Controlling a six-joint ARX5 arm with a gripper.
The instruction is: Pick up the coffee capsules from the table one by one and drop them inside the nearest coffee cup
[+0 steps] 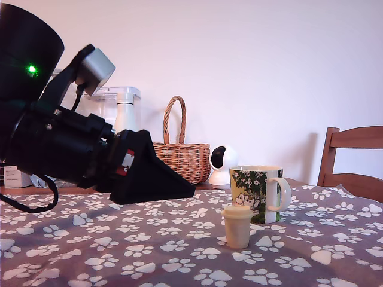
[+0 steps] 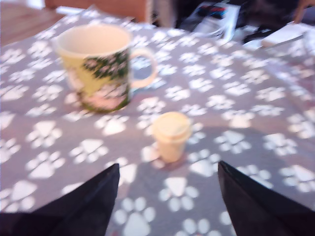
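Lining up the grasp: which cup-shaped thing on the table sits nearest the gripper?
The capsule, small and beige, ahead of the open gripper; the printed mug stands beyond.

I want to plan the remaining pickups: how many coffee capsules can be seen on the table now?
1. The coffee capsule stands upright on the table, just in front of the coffee cup. Any inside the cup would be hidden.

Capsule [image 2: 171, 134] stands upright beside the mug [image 2: 101, 66] (jaws spread).
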